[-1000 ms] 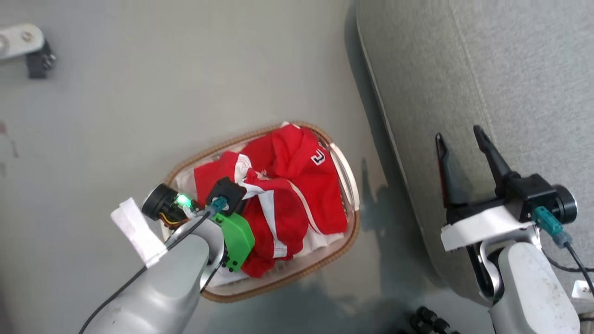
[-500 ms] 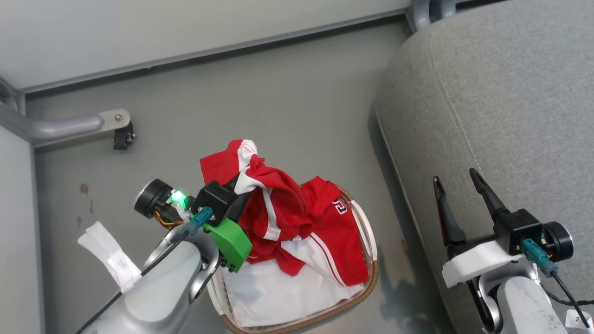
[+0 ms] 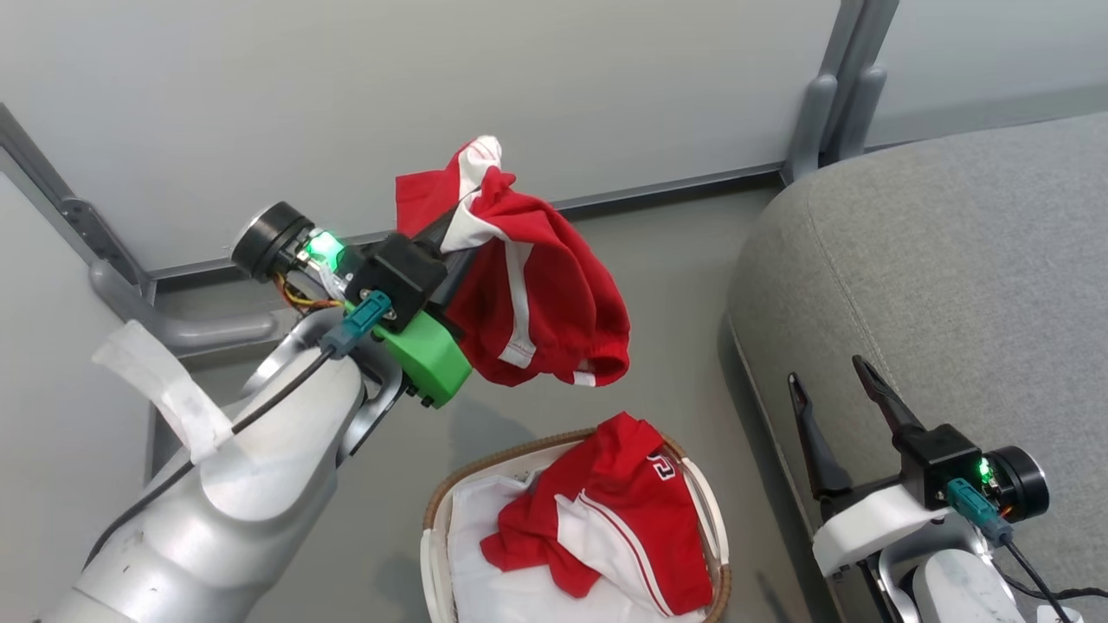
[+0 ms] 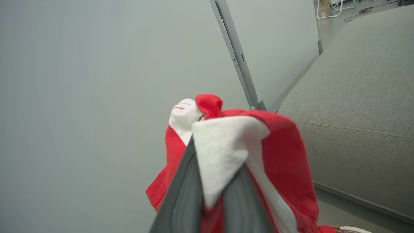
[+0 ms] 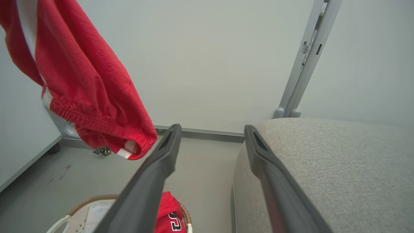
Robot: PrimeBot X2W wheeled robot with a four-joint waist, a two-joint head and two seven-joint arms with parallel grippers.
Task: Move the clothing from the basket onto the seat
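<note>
My left gripper (image 3: 454, 229) is shut on a red garment with white stripes (image 3: 537, 294), which hangs in the air above the floor, left of the seat. Its white trim (image 4: 220, 149) bunches between my dark fingers (image 4: 184, 191). A second red garment with a small logo (image 3: 623, 510) lies in the white basket with its brown woven rim (image 3: 446, 497), on the white liner. The big grey seat (image 3: 952, 260) fills the right side. My right gripper (image 3: 835, 381) stands open and empty beside the seat's edge, and the hanging garment (image 5: 84, 81) shows to its upper left.
A pale wall panel (image 3: 346, 86) with a grey metal post (image 3: 844, 78) and a floor rail stands behind. Grey floor (image 3: 675, 285) lies between the basket and the seat. A metal frame leg (image 3: 199, 333) sits at the left.
My left gripper has lifted one red garment up out of the basket, and it now hangs free. The head camera has tilted up, so the basket sits lower in view. The right gripper stays open.
</note>
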